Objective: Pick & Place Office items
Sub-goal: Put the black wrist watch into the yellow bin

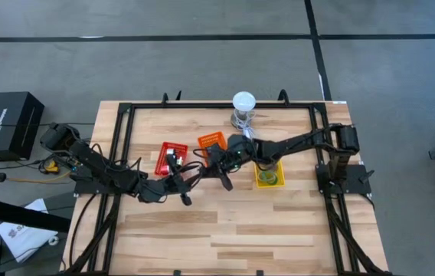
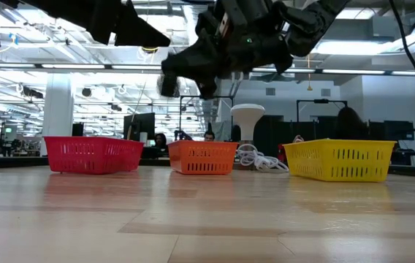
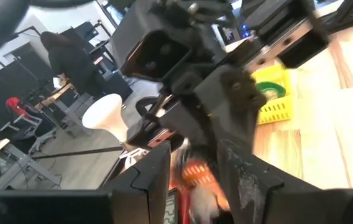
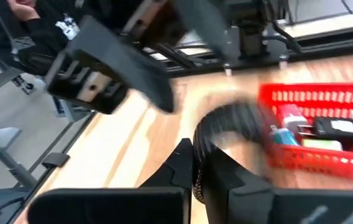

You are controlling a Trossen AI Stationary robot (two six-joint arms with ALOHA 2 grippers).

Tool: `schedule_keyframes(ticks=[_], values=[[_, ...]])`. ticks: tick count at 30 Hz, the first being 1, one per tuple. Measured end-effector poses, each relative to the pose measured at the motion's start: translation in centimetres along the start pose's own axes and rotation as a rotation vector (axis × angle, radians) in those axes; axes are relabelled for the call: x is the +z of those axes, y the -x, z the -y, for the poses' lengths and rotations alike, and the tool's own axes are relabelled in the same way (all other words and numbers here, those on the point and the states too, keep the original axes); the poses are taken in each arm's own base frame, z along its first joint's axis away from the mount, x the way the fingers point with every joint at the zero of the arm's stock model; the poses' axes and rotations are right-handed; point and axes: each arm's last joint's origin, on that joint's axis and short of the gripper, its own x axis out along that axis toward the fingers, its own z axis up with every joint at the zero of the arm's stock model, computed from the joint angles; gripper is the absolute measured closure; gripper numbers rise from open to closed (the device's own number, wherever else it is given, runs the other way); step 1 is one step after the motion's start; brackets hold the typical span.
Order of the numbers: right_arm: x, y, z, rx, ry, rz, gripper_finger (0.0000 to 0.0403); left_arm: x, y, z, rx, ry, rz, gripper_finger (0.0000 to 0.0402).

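Both arms are meeting over the middle of the wooden table [image 1: 225,222], raised above its surface. The left pincer [image 1: 178,178] is hanging near the orange basket [image 1: 171,158]; its fingers [image 3: 148,171] are standing spread, with a gap showing between them. The right pincer [image 1: 221,172] is hovering in front of the orange basket [image 1: 212,141], its tips pressed close on a black band ring [image 4: 226,124], which is arching up from between them beside the red basket's wall. Three mesh baskets are sitting in a row across the table: red to the left, orange in the middle, yellow basket [image 1: 269,175] to the right under the right arm. The red basket is holding several office items [image 4: 316,132], black and white pieces and a blue bit among them. The yellow basket is holding a green band ring [image 1: 271,179]. A white-domed lamp [image 1: 243,102] with a coiled cable is standing at the table's far edge behind the orange basket. A person [image 3: 71,62] in dark clothing is standing in the room beyond.
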Motion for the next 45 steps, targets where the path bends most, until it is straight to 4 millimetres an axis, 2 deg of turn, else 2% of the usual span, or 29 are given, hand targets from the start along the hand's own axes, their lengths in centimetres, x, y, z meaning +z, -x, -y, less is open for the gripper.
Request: schedule_keyframes(ticks=[7,12,19,23,27,35,45], values=[[-0.4,0.4,1.1,-0.038,-0.032,-0.046,0.0385,0.0,0.0,0.0,-0.003,0.020,0.001,0.0275],[-0.5,0.7,1.7,-0.055,-0.045,-0.066,0.0396,0.0,0.0,0.0,-0.002,0.021,0.001,0.0273],[-0.9,0.8,1.8,-0.081,-0.042,-0.102,0.0389,0.0,0.0,0.0,-0.002,0.021,0.000,0.0274],[-0.4,1.7,1.5,-0.160,-0.017,-0.141,0.0392,0.0,0.0,0.0,-0.001,0.021,0.000,0.0273],[0.4,3.2,0.3,-0.292,0.031,-0.204,0.0397,0.0,0.0,0.0,-0.001,0.021,0.000,0.0273],[1.5,5.6,-3.6,-0.449,0.136,-0.303,0.0388,0.0,0.0,0.0,-0.001,0.021,0.000,0.0273],[2.7,9.2,-6.8,-0.443,0.188,-0.385,0.0390,0.0,0.0,0.0,-0.001,0.022,0.000,0.0273]])
